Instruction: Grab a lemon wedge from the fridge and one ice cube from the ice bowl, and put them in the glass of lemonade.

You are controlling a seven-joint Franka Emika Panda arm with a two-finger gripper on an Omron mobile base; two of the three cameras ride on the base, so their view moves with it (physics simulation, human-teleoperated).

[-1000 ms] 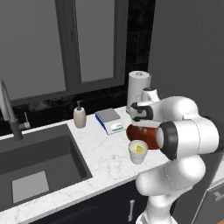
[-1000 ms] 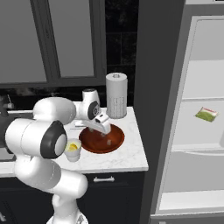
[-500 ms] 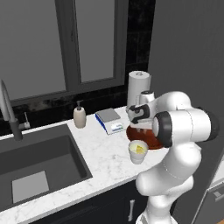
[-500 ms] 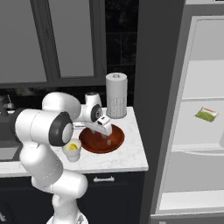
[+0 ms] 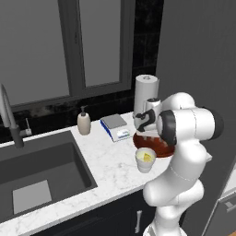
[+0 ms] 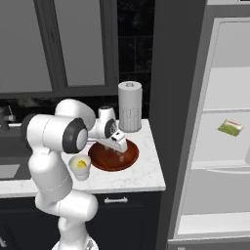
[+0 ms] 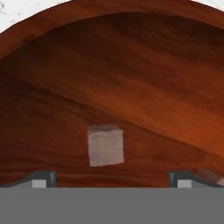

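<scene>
Far left, a dark sunken sink (image 5: pixel 41 179) sits in the white marbled counter (image 5: pixel 110 161), with a curved dark faucet (image 5: pixel 9 115) at its back edge under grey cabinet doors. Next comes a beige soap dispenser bottle (image 5: pixel 83 122), then a flat blue-and-white scale-like block (image 5: pixel 115 126) lying near the dark backsplash.

Further right stands the small whitish tapered cup of pale yellow lemonade (image 5: pixel 145 159), upright near the counter's front edge, a bright yellow bit floating in it. Just beside it sits the wide, shallow, glossy reddish-brown round bowl (image 6: pixel 113 157), and behind the bowl a tall white paper towel roll (image 6: pixel 130 106) stands upright.

The white arm bends over from the front, and its two-finger gripper (image 6: pixel 118 151) points down into the bowl, its jaws spread wide and holding nothing. From the hand's own view, a small pale, frosted ice cube (image 7: pixel 105 145) lies flat on the bowl's wooden floor, square-faced with no clear long axis, between the two dark fingertips (image 7: pixel 40 178) but untouched by either. A second pale lump (image 7: pixel 210 176) shows beside the other fingertip.

Far right, the tall grey fridge (image 6: pixel 229 146) stands open, its white shelves showing; a flat green-yellow packet (image 6: pixel 230 127) lies on one shelf.
</scene>
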